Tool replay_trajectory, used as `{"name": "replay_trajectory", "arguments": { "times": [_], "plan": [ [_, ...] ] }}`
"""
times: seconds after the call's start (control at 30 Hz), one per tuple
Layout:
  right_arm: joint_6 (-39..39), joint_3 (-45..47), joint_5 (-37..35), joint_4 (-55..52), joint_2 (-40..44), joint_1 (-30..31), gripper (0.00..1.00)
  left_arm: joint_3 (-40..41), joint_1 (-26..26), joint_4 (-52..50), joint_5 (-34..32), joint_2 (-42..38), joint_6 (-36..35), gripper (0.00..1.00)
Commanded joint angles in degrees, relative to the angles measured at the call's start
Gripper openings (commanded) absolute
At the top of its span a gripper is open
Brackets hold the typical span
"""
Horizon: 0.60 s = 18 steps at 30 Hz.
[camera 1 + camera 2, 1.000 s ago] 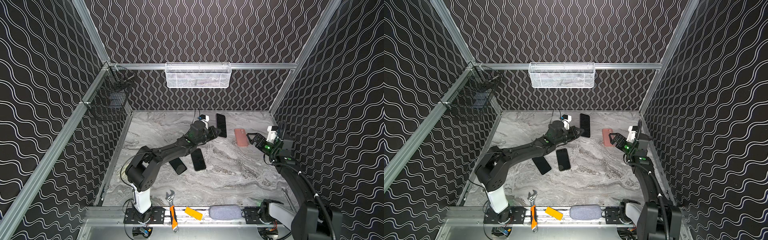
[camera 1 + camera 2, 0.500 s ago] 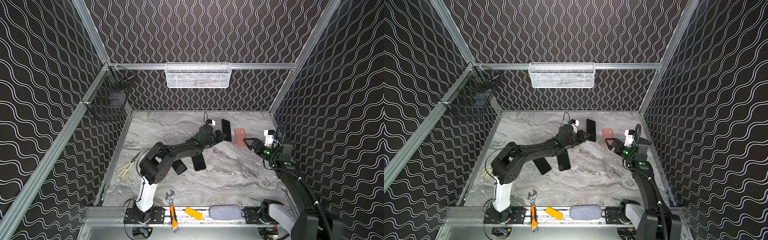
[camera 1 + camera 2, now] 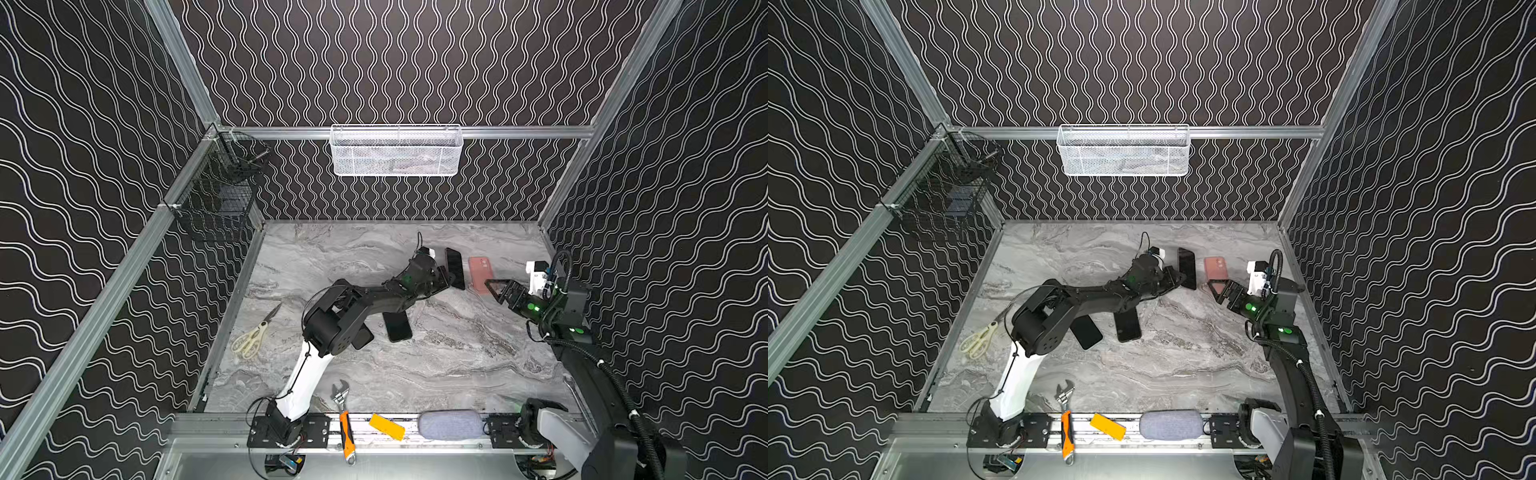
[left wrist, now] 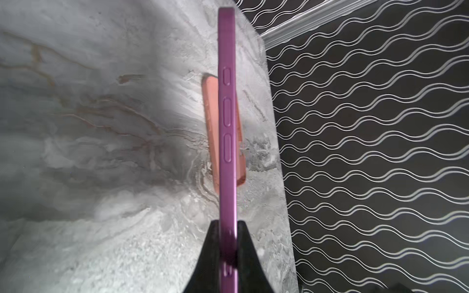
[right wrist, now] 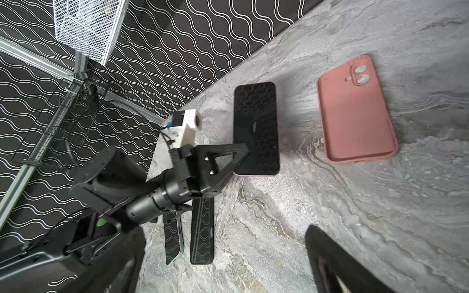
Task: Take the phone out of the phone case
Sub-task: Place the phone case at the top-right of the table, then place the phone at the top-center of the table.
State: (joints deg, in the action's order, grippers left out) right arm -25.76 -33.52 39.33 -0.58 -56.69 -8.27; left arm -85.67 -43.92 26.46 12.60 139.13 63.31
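held phone (image 3: pixel 455 268) nr pink case (image 3: pixel 480 272)

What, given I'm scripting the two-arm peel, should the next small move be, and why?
Probably lower the left gripper to the table and let go of the bare purple phone. The left gripper is shut on one end of it, holding it on edge, and nothing else grips it, but the case already lies empty on the table, so no second grip seems needed.
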Motion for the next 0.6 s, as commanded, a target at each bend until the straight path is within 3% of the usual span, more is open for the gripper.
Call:
{"name": "replay_trajectory", "arguments": {
  "times": [0.0,0.57],
  "plan": [
    [1.5,0.5,0.1,-0.4,0.5,0.0,0.99,-2.3,0.4,4.3,0.6,1.6,0.8,0.00],
    [1.6,2.8,-0.2,1.7,1.6,-0.1,0.99,-6.9,1.4,4.3,2.5,7.5,1.5,0.01]
  ]
}}
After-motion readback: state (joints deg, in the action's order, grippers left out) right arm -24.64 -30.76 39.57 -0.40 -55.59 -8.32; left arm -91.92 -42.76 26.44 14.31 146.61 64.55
